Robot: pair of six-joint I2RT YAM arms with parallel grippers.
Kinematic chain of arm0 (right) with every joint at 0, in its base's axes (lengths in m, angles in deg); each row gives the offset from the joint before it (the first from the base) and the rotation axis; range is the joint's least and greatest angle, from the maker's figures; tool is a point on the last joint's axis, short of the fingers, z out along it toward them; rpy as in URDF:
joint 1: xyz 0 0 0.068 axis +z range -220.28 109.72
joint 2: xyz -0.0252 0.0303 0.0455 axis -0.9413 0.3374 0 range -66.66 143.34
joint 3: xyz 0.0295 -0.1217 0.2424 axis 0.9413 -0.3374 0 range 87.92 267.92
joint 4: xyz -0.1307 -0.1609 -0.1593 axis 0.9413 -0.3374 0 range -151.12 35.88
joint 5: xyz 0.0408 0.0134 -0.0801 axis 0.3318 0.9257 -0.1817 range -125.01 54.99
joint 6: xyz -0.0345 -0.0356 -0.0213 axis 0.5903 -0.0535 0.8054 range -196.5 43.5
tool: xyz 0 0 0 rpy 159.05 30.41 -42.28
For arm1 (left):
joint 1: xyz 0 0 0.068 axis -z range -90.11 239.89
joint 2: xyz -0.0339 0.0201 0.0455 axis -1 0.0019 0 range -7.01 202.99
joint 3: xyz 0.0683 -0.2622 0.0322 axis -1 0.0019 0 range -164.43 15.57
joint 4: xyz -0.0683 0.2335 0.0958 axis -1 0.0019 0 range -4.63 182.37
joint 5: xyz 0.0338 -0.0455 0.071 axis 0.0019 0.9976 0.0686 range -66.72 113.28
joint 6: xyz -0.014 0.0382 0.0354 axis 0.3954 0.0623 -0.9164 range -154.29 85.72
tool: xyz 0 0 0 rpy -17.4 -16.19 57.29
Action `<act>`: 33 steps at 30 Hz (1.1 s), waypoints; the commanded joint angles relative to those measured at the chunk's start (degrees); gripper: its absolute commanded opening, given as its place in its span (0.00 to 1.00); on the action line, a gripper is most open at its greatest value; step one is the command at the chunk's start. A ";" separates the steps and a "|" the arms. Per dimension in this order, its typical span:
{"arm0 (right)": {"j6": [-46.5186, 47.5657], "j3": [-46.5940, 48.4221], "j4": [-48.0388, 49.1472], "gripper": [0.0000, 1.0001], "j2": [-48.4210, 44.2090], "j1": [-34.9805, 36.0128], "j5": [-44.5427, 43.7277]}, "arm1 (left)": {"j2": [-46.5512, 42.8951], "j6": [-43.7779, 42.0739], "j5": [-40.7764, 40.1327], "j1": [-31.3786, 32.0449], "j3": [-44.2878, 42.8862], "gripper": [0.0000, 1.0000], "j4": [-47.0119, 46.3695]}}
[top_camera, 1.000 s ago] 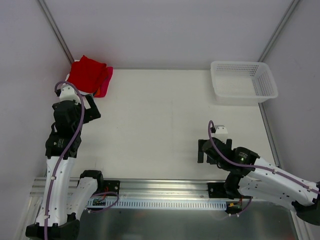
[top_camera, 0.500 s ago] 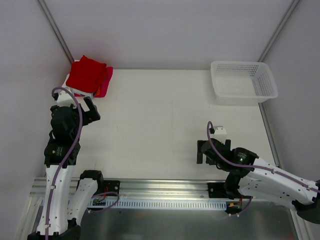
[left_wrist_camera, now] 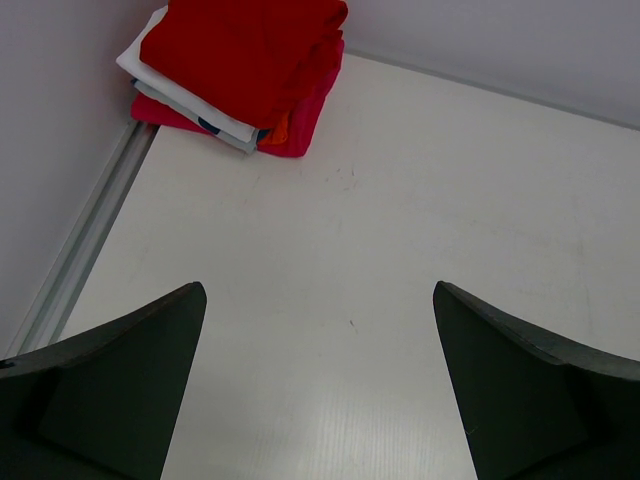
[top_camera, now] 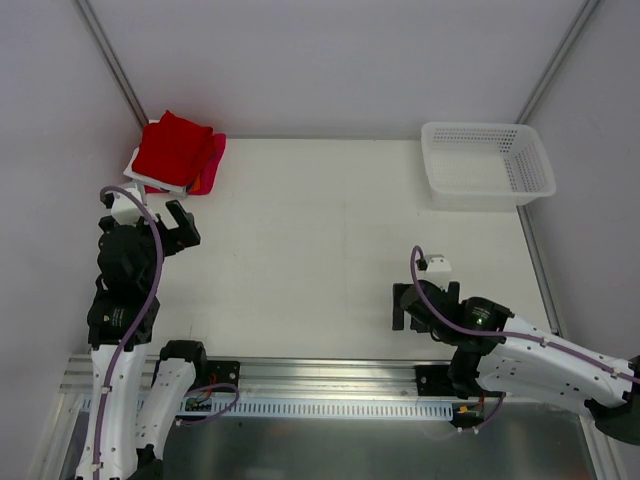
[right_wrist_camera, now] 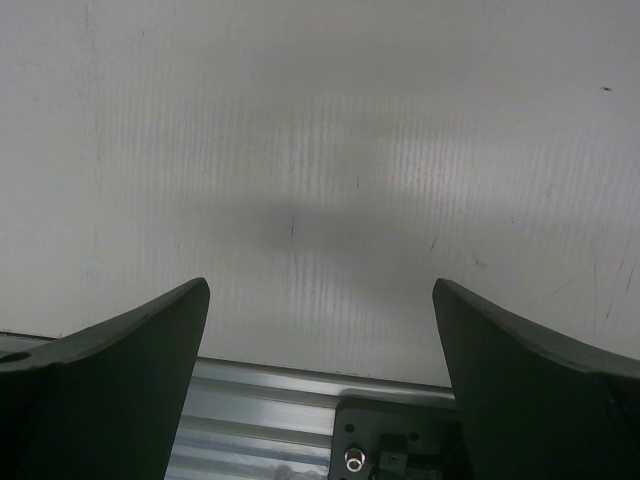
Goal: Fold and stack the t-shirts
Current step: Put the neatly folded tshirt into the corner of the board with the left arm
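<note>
We see both tools released, jaws spread wide with nothing between them. Our left tool (left_wrist_camera: 318,295) hovers over the left side of the counter (top_camera: 320,240), facing the far-left corner. There the stack of t-shirts (top_camera: 178,155) sits, near the tool but apart from it. The bright red t-shirt (left_wrist_camera: 245,45) lies folded on top. Under it we make out a white shirt (left_wrist_camera: 150,62), a thin sliver of an orange shirt (left_wrist_camera: 281,130), and a pink-red shirt (left_wrist_camera: 305,125) at the bottom, touching the counter. The stack lies just beside the metal rail (left_wrist_camera: 85,240) along the left wall. Our right tool (right_wrist_camera: 320,290) hangs low over the counter close to its near edge on the right, well apart from the stack. 1 white mesh basket (top_camera: 485,127) stands at the far-right corner.
</note>
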 commanded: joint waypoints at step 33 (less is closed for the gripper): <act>-3.22 -0.88 2.60 0.99 5.83 4.32 -0.85 | 5.35 0.15 0.16 -3.12 -0.80 0.99 1.78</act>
